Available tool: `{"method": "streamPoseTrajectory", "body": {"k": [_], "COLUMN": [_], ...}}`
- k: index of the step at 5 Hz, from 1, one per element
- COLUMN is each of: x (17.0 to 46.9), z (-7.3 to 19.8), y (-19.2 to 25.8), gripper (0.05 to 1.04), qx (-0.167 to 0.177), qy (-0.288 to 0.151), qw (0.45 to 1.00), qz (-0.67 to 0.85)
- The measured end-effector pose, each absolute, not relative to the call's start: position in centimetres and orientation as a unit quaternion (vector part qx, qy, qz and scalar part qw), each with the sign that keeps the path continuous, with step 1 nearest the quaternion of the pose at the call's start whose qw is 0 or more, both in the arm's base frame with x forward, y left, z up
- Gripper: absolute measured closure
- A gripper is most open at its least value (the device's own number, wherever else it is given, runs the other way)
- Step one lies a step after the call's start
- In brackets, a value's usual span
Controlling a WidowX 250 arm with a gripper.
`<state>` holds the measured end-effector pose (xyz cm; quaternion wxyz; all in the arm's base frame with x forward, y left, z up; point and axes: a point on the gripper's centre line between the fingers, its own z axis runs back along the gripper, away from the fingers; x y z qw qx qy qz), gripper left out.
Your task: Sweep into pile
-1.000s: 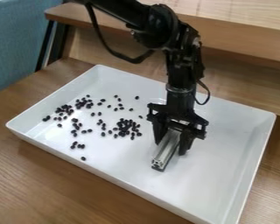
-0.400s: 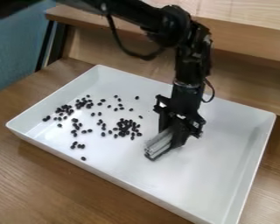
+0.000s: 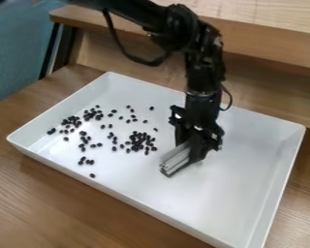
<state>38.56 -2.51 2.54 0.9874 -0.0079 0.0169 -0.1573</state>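
Note:
My gripper [image 3: 191, 147] hangs over the middle of the white tray [image 3: 248, 203], right of the beans. It is shut on a silver metal bar [image 3: 176, 161], whose end points toward the lower left, low over the tray floor. The black beans [image 3: 139, 141] lie scattered over the tray's left half. Their densest cluster is just left of the bar, with a looser group toward the tray's left corner and a few strays near the front wall. The bar and the beans are apart.
Raised walls run all round the tray, which stands on a wooden table [image 3: 60, 198]. Behind it is a wooden ledge [image 3: 268, 38]. Blue fabric [image 3: 18, 53] shows at the upper left.
The bar has turned, and its near end has shifted a little to the left and back. The gripper has rotated with it. The upper arm swung right, then back left. The beans have not moved.

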Motion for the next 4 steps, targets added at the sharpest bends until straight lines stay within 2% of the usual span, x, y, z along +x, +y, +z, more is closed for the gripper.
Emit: {"method": "streamPoseTrajectory", "body": {"k": [2, 4], "x": [37.7, 37.9], "z": [2.3, 2.3], "y": [-1.6, -0.7], "gripper": [0.685, 0.685], "qx": [-0.006, 0.021], "qy": [0.011, 0.035], "qw": [0.990, 0.991], "qz": [-0.140, -0.126]}}
